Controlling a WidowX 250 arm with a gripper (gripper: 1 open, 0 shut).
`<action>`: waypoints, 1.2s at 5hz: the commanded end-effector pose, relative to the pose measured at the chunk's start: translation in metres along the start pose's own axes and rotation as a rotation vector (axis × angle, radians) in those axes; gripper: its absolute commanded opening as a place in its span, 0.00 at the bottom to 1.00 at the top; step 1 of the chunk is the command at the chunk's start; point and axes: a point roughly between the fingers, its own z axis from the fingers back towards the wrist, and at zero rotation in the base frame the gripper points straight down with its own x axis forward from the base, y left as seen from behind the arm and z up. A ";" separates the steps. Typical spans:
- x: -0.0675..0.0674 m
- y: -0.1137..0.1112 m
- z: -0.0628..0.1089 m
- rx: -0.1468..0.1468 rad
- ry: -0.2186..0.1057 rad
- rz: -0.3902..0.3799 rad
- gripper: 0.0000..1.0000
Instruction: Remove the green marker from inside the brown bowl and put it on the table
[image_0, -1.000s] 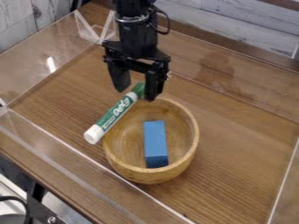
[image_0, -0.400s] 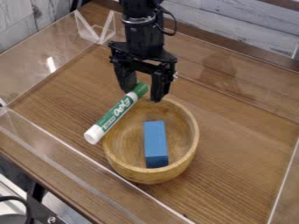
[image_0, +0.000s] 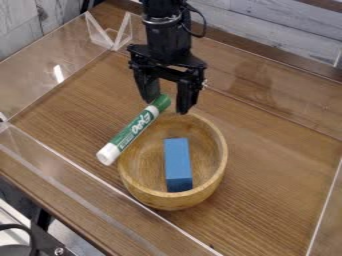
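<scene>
The green marker (image_0: 131, 128) lies slanted outside the brown bowl (image_0: 211, 134), along the left of its rim. Its lower white end rests on the table (image_0: 74, 100). Its green-capped upper end points toward my gripper (image_0: 166, 96). I cannot tell whether the marker touches the rim. The gripper hangs just above the bowl's far-left rim, jaws open and holding nothing. The marker's upper tip sits by the left finger (image_0: 144, 92). A blue rectangular block (image_0: 177, 163) lies inside the bowl.
Low clear acrylic walls (image_0: 54, 185) border the wood-grain tabletop on the front and left. A clear bracket (image_0: 100, 35) stands at the back left. Bare table lies left of and behind the bowl, and to its right.
The open gripper has shifted a little to the right and away from the marker. The marker, bowl and block have stayed where they were.
</scene>
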 end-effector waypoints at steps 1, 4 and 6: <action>0.005 -0.005 0.014 0.009 -0.060 -0.010 1.00; 0.008 0.001 0.024 -0.005 -0.091 0.002 1.00; 0.011 0.011 0.038 -0.011 -0.125 0.021 1.00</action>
